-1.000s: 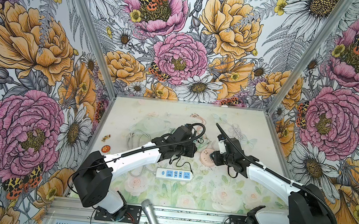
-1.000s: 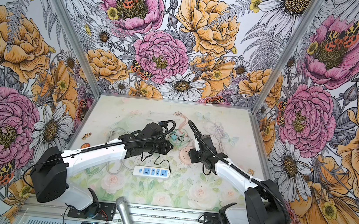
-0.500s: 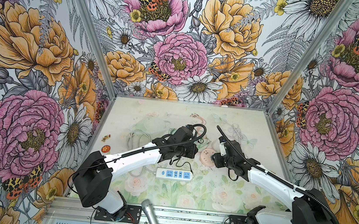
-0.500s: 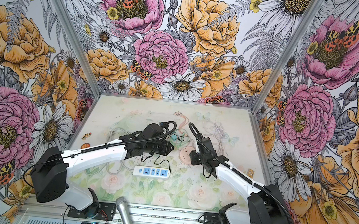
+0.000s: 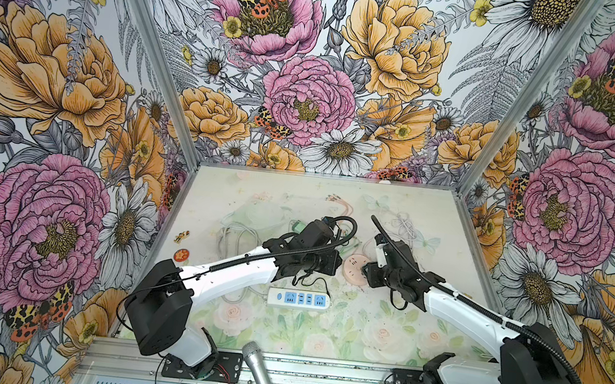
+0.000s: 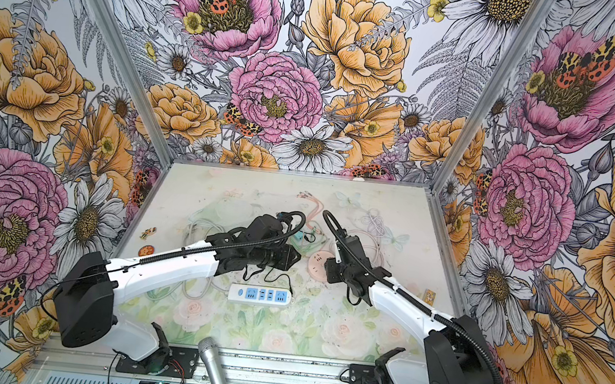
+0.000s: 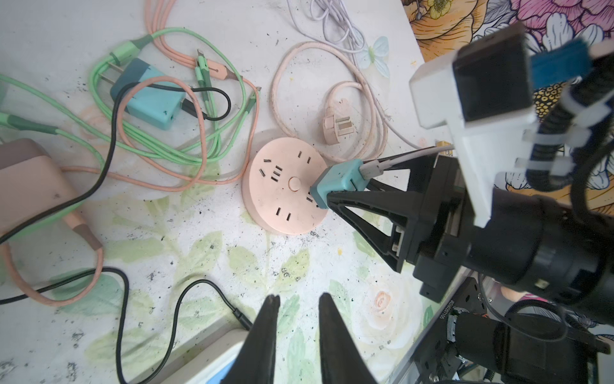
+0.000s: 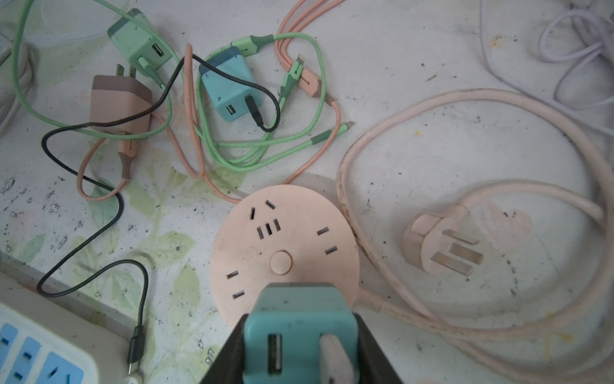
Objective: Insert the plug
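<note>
My right gripper (image 8: 300, 319) is shut on a teal charger plug (image 8: 299, 299) that has a white cable in one of its USB ports. The plug's front end meets the face of the round pink socket (image 8: 282, 246) at its near edge, and its prongs are hidden. In the left wrist view the plug (image 7: 339, 181) leans on the socket's (image 7: 282, 192) rim. My left gripper (image 7: 298, 299) hangs a little open and empty well above the table, beside the white power strip (image 5: 298, 298). The socket (image 5: 354, 270) lies between both wrists.
Loose chargers lie beyond the socket: a blue one (image 8: 231, 89), a green one (image 8: 139, 43) and a pink-brown one (image 8: 119, 103), tangled in green, pink and black cables. The socket's own three-pin plug (image 8: 438, 246) lies beside it. A microphone (image 5: 260, 371) pokes in at the front edge.
The right arm has shifted slightly while its gripper stays at the round socket with the plug. The left arm has moved slightly.
</note>
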Controlling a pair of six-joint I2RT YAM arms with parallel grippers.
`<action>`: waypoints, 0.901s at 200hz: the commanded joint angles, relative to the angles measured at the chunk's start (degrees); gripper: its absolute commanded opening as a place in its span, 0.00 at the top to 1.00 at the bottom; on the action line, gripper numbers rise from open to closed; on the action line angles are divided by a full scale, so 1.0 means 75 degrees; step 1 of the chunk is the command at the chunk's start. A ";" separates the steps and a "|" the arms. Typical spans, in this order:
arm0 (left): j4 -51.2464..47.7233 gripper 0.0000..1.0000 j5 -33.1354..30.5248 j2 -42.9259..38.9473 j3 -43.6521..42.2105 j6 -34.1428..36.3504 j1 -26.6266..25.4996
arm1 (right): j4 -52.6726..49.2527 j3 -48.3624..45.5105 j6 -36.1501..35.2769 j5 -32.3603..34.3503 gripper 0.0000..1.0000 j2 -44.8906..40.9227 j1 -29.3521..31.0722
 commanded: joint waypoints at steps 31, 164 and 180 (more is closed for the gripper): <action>0.0034 0.75 0.0149 0.0068 0.0112 0.0111 -0.0035 | -0.0083 -0.0034 -0.0060 -0.0010 1.00 0.0363 0.0223; 0.0038 0.75 0.0364 0.0097 0.0051 0.0238 0.0016 | -0.0086 0.0129 -0.0222 0.0201 1.00 0.0840 0.0728; 0.0048 0.76 0.0421 0.0131 0.0042 0.0276 0.0059 | -0.0083 0.0136 -0.0232 0.0310 1.00 0.0902 0.0798</action>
